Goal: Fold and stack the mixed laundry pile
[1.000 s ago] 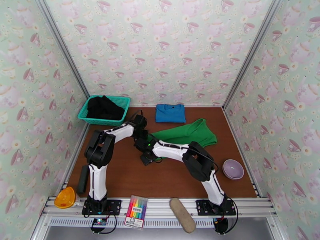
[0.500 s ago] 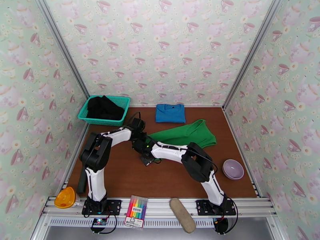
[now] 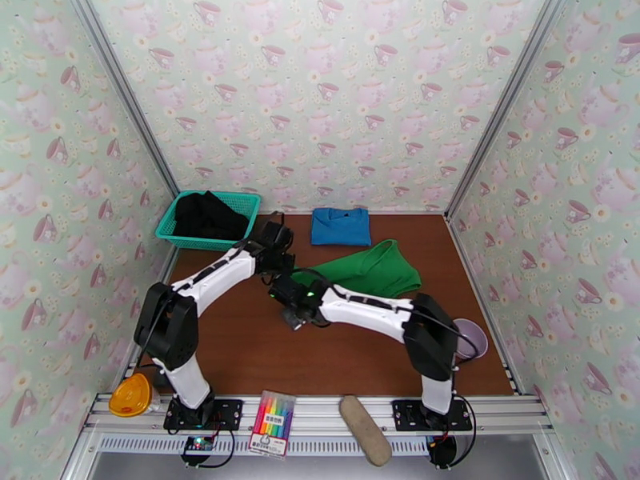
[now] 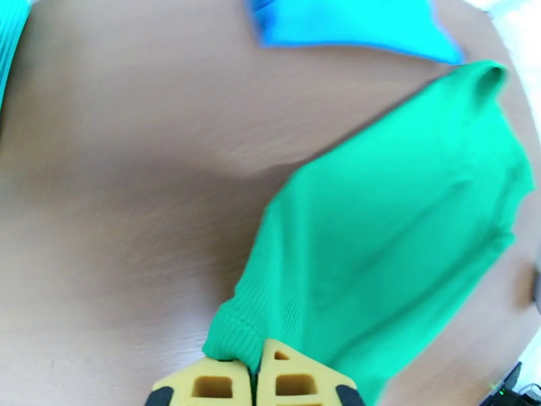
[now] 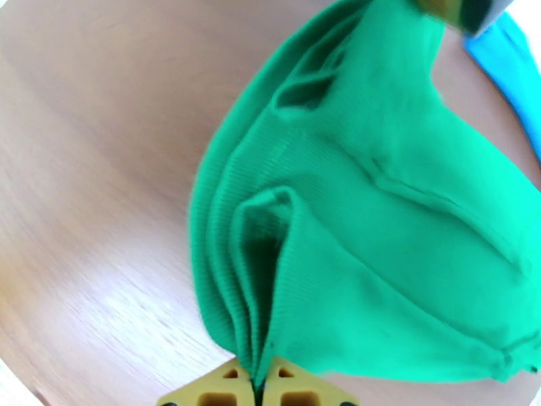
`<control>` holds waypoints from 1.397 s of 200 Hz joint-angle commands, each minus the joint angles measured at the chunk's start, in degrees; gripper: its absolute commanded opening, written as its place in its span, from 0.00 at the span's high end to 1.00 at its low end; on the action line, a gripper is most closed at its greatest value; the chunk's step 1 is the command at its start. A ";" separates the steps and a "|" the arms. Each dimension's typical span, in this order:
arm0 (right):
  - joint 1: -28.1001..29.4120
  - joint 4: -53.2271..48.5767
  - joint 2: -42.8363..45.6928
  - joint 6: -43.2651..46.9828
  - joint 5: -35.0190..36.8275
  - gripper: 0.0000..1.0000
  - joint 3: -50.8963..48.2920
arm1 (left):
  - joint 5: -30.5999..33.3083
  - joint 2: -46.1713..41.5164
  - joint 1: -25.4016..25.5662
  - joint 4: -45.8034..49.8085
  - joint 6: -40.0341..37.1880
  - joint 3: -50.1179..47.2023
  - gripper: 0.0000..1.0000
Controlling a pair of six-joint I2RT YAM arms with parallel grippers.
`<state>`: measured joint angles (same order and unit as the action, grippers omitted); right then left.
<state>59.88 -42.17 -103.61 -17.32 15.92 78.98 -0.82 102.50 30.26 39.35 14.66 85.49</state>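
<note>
White-shelled left arm [image 3: 216, 275] and right arm [image 3: 372, 307], black joint housings [image 3: 170, 334], thin black cables [image 3: 470, 426] looping at wrists and bases, mustard-yellow fingers [image 4: 203, 386] with square cut-outs and black outer trim.

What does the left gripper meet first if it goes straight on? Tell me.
The left gripper is shut on the green garment, so that cloth first; beyond it, likely bare table.

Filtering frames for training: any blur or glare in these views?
Left wrist: soft all over, blue garment and table grain smeared. Right wrist: green garment ribbing sharp, glare washes out the table at lower left. Top external: sharp, evenly lit.
</note>
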 commanded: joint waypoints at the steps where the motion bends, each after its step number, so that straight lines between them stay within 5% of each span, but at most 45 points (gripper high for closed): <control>1: -3.46 0.51 3.76 -2.90 3.69 1.00 -7.03 | -0.94 5.40 2.73 5.09 -1.20 7.39 1.00; 85: -13.75 10.76 7.89 -2.01 4.09 1.00 -21.27 | 5.03 34.20 8.16 19.32 -1.39 42.75 1.00; 201: -15.58 12.33 3.15 -3.53 8.41 1.00 -20.75 | 4.59 42.12 8.06 12.18 -0.49 49.53 1.00; 244: -15.70 12.60 4.90 -5.16 13.28 0.78 -21.74 | 3.37 42.13 8.04 10.12 -0.50 50.38 0.58; 279: -18.18 12.62 9.93 -5.40 16.68 0.59 -22.81 | 2.67 39.17 7.97 5.55 -0.39 50.78 0.48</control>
<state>43.86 -30.06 -98.61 -21.61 27.90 57.21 3.25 143.74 38.65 49.43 14.35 134.15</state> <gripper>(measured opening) 0.380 0.491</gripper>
